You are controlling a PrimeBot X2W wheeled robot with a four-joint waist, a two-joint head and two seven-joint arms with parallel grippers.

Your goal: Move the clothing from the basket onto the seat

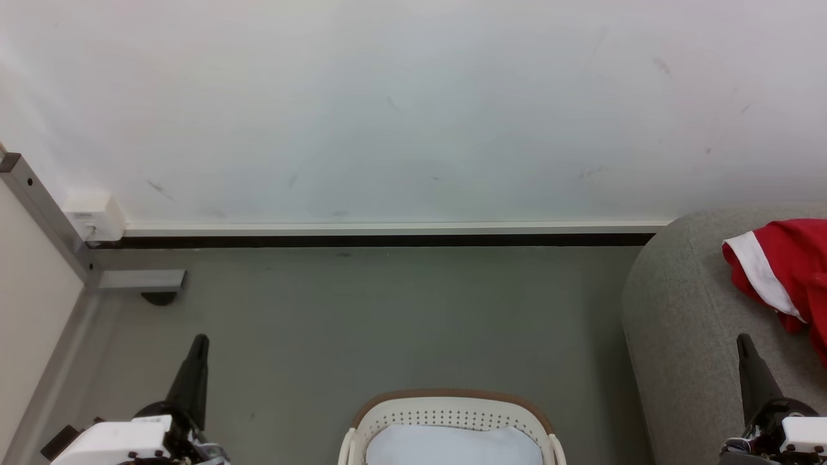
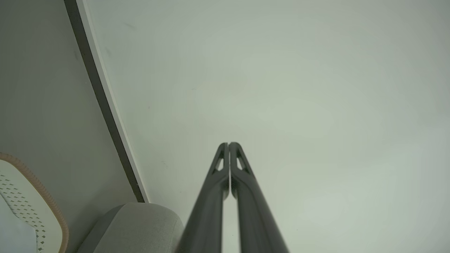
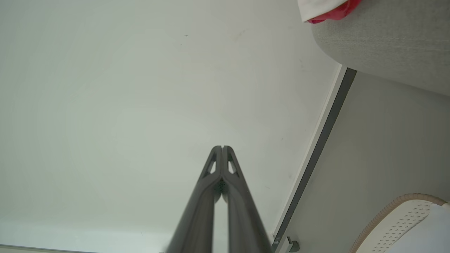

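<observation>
Red clothing (image 1: 793, 271) with a white trim band lies on the grey seat (image 1: 678, 323) at the right; a bit of that clothing (image 3: 330, 10) also peeks over the seat (image 3: 386, 42) in the right wrist view. The cream basket (image 1: 452, 413) with its brown rim stands on the floor at bottom centre, a plain white cloth (image 1: 452, 445) inside it. My left gripper (image 1: 200, 342) is shut and holds nothing, left of the basket. My right gripper (image 1: 743, 342) is shut and holds nothing, in front of the seat. Both point at the wall: left gripper (image 2: 229, 144), right gripper (image 3: 222, 147).
A white wall with a dark skirting strip (image 1: 387, 240) runs behind the grey floor (image 1: 387, 310). A grey metal frame (image 1: 39, 206) with a foot (image 1: 142, 281) stands at the left. The basket (image 2: 35, 207) and seat (image 2: 137, 225) edge into the left wrist view.
</observation>
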